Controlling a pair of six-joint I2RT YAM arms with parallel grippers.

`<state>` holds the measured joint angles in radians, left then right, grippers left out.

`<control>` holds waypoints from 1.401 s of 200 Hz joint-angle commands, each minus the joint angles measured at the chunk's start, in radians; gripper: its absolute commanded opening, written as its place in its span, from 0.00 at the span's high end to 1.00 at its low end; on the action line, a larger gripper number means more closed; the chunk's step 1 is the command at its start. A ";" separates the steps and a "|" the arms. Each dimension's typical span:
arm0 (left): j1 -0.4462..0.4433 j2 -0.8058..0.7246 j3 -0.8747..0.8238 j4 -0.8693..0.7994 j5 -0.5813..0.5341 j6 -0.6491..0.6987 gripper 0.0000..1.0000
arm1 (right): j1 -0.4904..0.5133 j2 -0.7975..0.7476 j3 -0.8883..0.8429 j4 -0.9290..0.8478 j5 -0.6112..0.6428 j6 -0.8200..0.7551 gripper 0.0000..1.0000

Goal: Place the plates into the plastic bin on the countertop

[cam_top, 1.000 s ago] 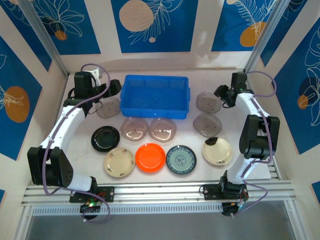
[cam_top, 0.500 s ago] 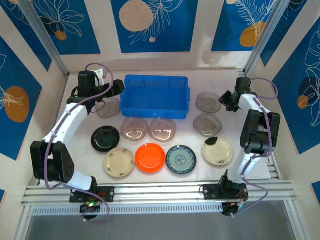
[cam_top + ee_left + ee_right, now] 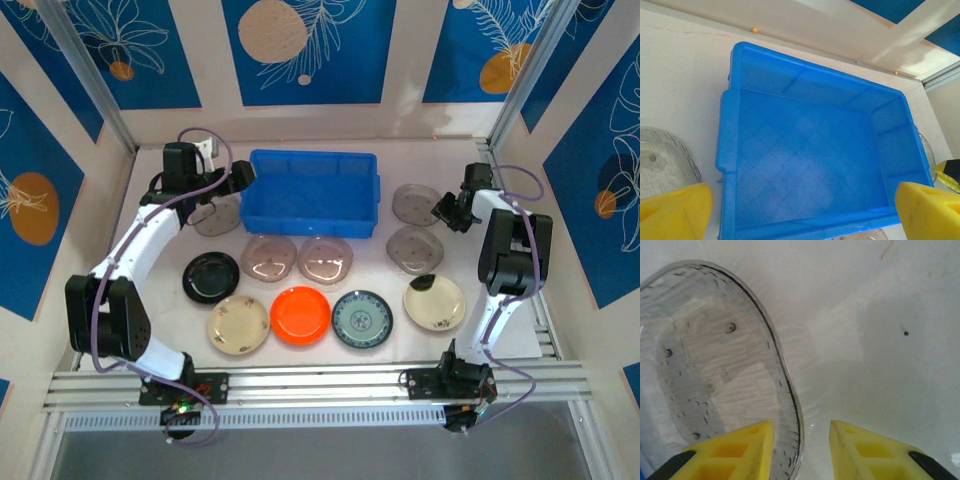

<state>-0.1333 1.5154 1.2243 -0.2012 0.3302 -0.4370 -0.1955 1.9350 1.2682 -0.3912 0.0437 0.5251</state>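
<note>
The blue plastic bin (image 3: pixel 314 192) (image 3: pixel 810 155) stands empty at the back of the white countertop (image 3: pixel 400 150). Plates lie around it. Smoky-grey ones sit at the left (image 3: pixel 217 215), in front (image 3: pixel 269 257) (image 3: pixel 325 259) and at the right (image 3: pixel 417 203) (image 3: pixel 414 247). The front row holds black (image 3: pixel 210 277), cream (image 3: pixel 238 323) (image 3: pixel 434 301), orange (image 3: pixel 300 314) and teal-patterned (image 3: pixel 362 318) plates. My left gripper (image 3: pixel 235 178) (image 3: pixel 805 210) hangs open over the bin's left end. My right gripper (image 3: pixel 447 208) (image 3: pixel 801 440) is low at the far right smoky plate (image 3: pixel 715 365), its jaws astride the rim with a gap on the outer side.
Blue-and-white patterned walls close the countertop at the back and both sides. An aluminium rail (image 3: pixel 320 380) runs along the near edge. The right arm's elbow (image 3: pixel 510 255) hangs over the right side, close to the cream plate there.
My right gripper dropped to the smoky plate's right edge and its jaws narrowed around the rim. My left gripper shifted slightly toward the bin, still open.
</note>
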 commanded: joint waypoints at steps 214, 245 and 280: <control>-0.053 0.089 0.096 0.015 0.072 0.027 0.08 | 0.005 -0.029 0.084 -0.026 0.027 0.041 1.00; -0.067 0.084 0.125 -0.025 0.057 0.053 0.09 | 0.037 -0.176 0.097 -0.026 0.163 0.065 1.00; -0.070 0.082 0.127 -0.032 0.031 0.066 0.10 | 0.132 -0.302 0.123 -0.015 0.281 0.053 1.00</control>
<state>-0.1944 1.6005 1.3239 -0.2043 0.3725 -0.4030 -0.1284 1.7168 1.3602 -0.4271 0.2287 0.5720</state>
